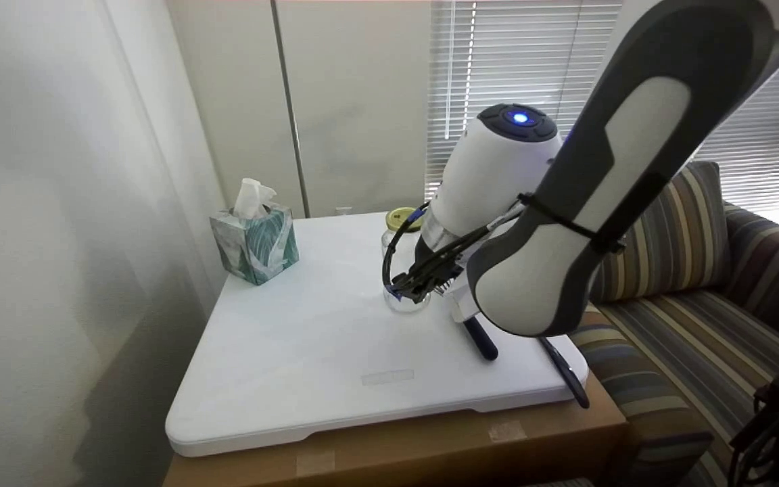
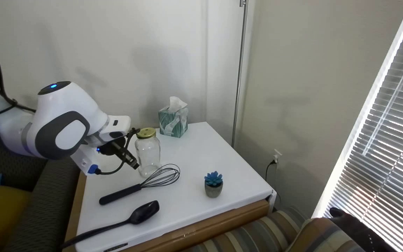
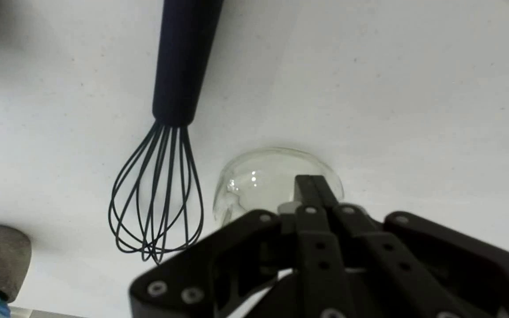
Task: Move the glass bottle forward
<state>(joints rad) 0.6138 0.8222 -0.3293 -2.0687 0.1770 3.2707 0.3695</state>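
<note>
The glass bottle (image 2: pixel 148 154), clear and colourless (a yellowish-gold lid (image 2: pixel 146 133) tops it), stands upright on the white counter (image 2: pixel 201 150) near the whisk (image 2: pixel 136 188); the end effector (image 3: pixel 313 190), jaws together, hangs beside the bottle.

This looks like a living room in somebody's home. Well away from the robot hand (image 3: pixel 314 190) there is a stripy couch (image 1: pixel 673 331) with a stripy pillow (image 1: pixel 663 230). White window blinds (image 1: pixel 525 54) hang far off from the hand too. On the white table (image 1: pixel 295 352) below the hand, a tissue box (image 2: pixel 173 122) and a little blue plant (image 2: pixel 213 178) in a small pot (image 2: pixel 213 191) stand apart from the hand. A black kitchen whisk (image 2: pixel 136 188) lies near the hand.
</note>
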